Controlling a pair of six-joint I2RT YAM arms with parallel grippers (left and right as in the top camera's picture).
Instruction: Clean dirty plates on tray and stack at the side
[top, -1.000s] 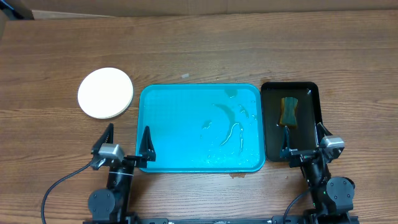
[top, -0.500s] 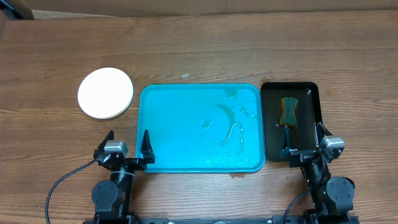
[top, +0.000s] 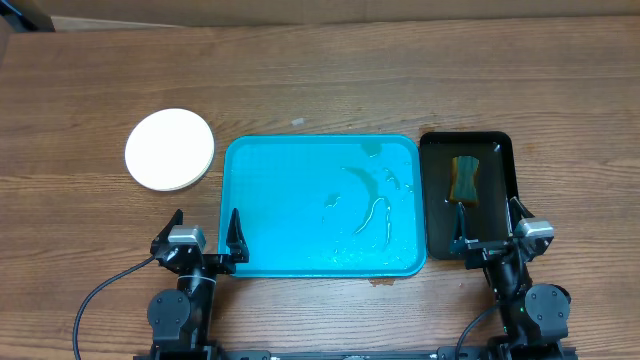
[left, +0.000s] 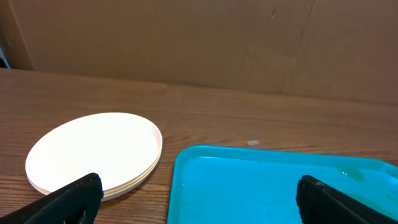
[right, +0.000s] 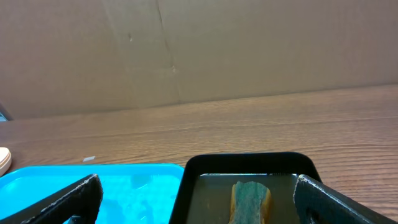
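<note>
The plates (top: 169, 150) sit stacked upper left beside the tray (top: 280, 200) (wet streaks inside); left gripper (top: 206, 226) and right gripper (top: 488, 220), bottom edge, stand wide apart, empty.

Robot lab or test setup, not a home kitchen: my left arm (top: 178, 300) and right arm (top: 528, 300) sit mounted at the near edge of a wood-grain table (top: 400, 80). A black cable (top: 95, 292) trails from my left gripper, and plain cardboard sheets (left: 249, 43) wall off the back.
</note>
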